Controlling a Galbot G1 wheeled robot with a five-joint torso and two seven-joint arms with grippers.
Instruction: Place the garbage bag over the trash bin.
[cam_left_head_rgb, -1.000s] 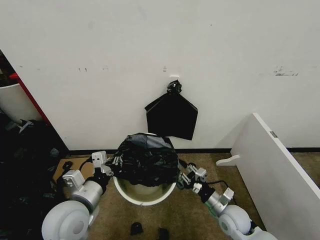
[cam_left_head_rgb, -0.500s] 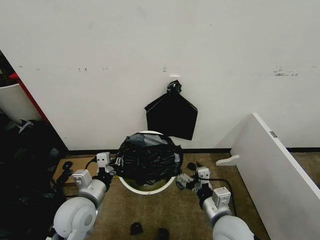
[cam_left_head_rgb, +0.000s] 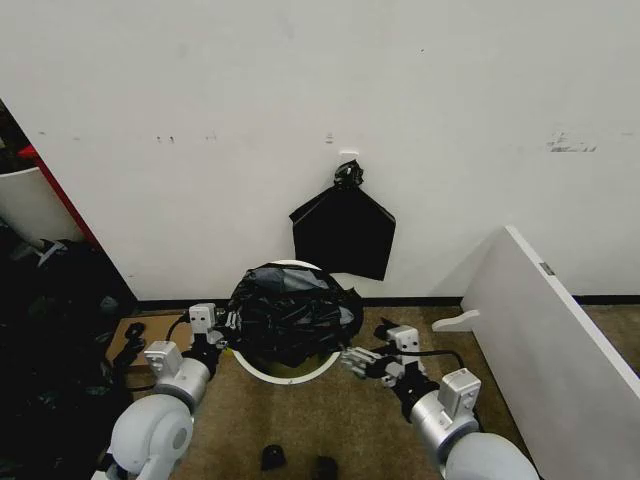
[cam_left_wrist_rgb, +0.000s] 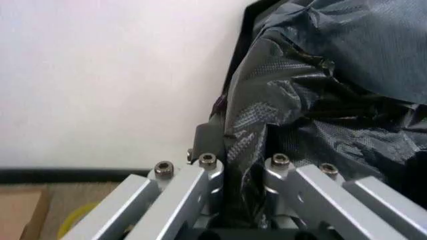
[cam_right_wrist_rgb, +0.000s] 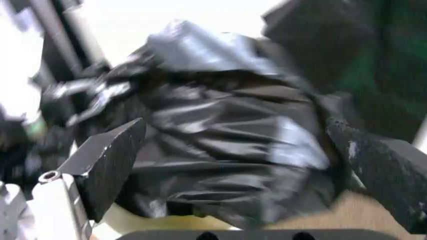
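Garbage bag (cam_left_head_rgb: 293, 322) lies crumpled over the top of the trash bin (cam_left_head_rgb: 285, 371) on the floor by the wall, near part of the white rim bare. Left gripper (cam_left_head_rgb: 224, 327) at the bag's left edge, fingers (cam_left_wrist_rgb: 200, 186) narrow and pinching a fold of the bag (cam_left_wrist_rgb: 320, 100). Right gripper (cam_left_head_rgb: 352, 358) just beside the bin's right side, fingers (cam_right_wrist_rgb: 110, 160) spread wide, holding nothing, bag (cam_right_wrist_rgb: 227, 135) ahead of them.
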